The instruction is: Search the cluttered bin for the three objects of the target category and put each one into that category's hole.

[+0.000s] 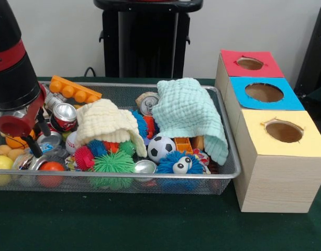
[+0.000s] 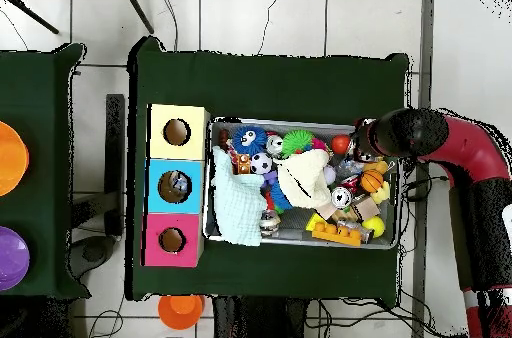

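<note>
A wire bin (image 1: 225, 112) holds a jumble of toys. At its left end my gripper (image 1: 43, 144) hangs low and open over crushed cans (image 1: 49, 140), with nothing visibly between the black fingers (image 1: 44, 124). An upright soda can (image 1: 64, 115) stands just right of it. In the overhead view the gripper (image 2: 362, 148) sits at the bin's right end. Three boxes beside the bin have a hole each: red (image 1: 250, 63), blue (image 1: 264, 92) and yellow (image 1: 284, 132). Something lies inside the blue box's hole (image 2: 175, 186).
A cream cloth (image 1: 105, 123) and a mint cloth (image 1: 189, 110) cover part of the pile. Around them lie a soccer ball (image 1: 161, 148), a green spiky ball (image 1: 114, 163), a blue furry ball (image 1: 178, 163), an orange brick (image 1: 74, 90) and another can (image 1: 147, 103).
</note>
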Motion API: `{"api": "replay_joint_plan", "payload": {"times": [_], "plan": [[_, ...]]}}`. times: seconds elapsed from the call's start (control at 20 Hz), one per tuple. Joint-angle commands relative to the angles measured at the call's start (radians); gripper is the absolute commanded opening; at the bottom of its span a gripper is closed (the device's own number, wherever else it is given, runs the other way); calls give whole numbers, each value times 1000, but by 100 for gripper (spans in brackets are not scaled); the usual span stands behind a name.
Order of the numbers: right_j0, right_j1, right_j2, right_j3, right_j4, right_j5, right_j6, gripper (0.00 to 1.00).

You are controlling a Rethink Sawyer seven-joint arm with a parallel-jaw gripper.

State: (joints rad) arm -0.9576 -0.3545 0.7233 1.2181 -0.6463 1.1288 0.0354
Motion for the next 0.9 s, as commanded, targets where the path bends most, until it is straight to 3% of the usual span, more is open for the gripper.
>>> {"api": "replay_joint_plan", "payload": {"times": [0.05, 0.9], "plan": [[9, 44, -27, 33, -73, -6, -179, 100], [26, 59, -61, 2, -138, 38, -167, 100]]}}
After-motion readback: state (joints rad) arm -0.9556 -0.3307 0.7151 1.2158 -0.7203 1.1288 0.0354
